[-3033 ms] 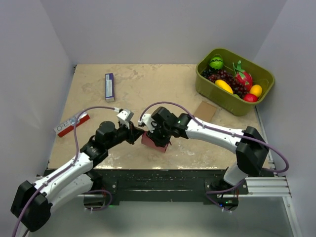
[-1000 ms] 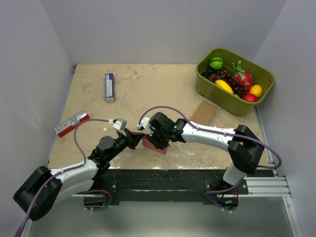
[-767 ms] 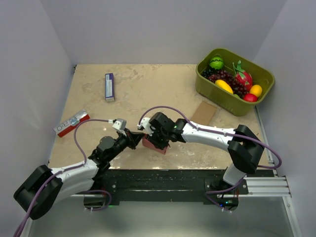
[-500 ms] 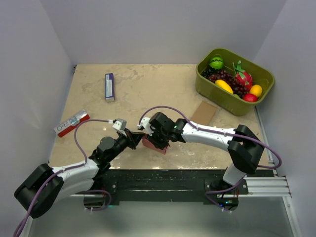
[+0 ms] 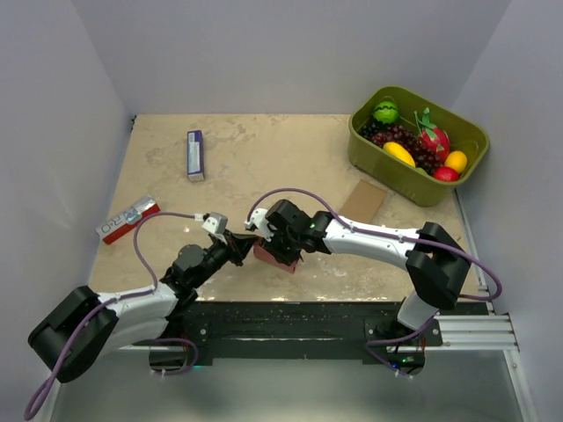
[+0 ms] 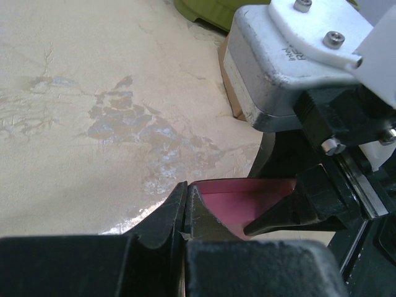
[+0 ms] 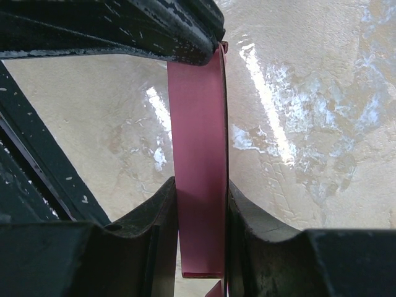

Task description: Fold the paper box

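centrally, right jaws clamped on paper box, left jaws together at its edge

Matt pink paper box, glossy mottled table

The left arm and right arm flank the paper box; open tabletop lies beyond it.

The paper box sits at the table's front middle, with the left gripper touching its left side and the right gripper over it. A bin of fruit fills the far right corner. One packet lies far left, and another lies at the left edge.
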